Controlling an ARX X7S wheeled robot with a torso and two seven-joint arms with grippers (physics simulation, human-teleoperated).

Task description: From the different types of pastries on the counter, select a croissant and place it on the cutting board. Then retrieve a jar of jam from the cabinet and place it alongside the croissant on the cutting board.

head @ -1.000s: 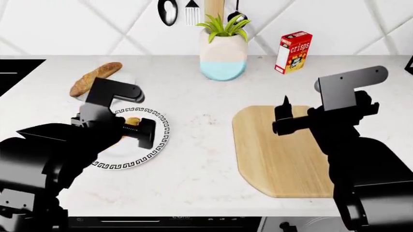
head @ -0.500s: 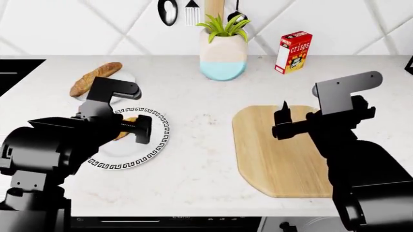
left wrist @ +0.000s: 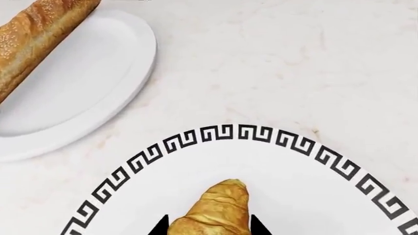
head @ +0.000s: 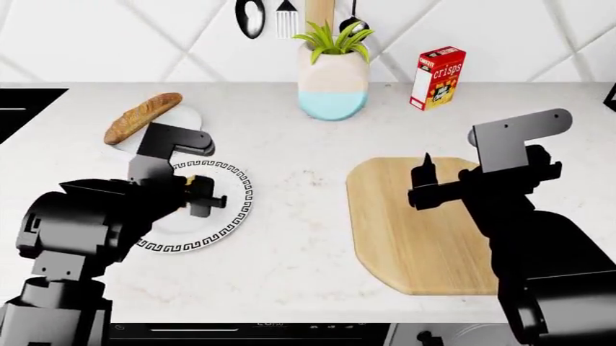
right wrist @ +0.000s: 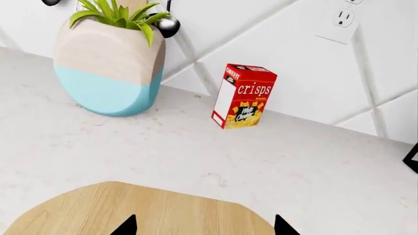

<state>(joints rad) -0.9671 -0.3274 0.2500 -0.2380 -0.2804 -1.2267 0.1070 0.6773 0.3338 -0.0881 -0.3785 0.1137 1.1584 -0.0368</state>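
White marbled counter [head: 298,238] carries all. Croissant [left wrist: 219,210] lies on key-pattern plate [left wrist: 307,196], between left gripper [left wrist: 209,226] fingertips, one tip each side; jaws spread, contact unclear. Loaf [left wrist: 36,34] on plain white plate [left wrist: 85,93] beside key-pattern plate. Right gripper [right wrist: 203,227] hovers over cutting board [head: 414,231], jaws apart, holding nothing.
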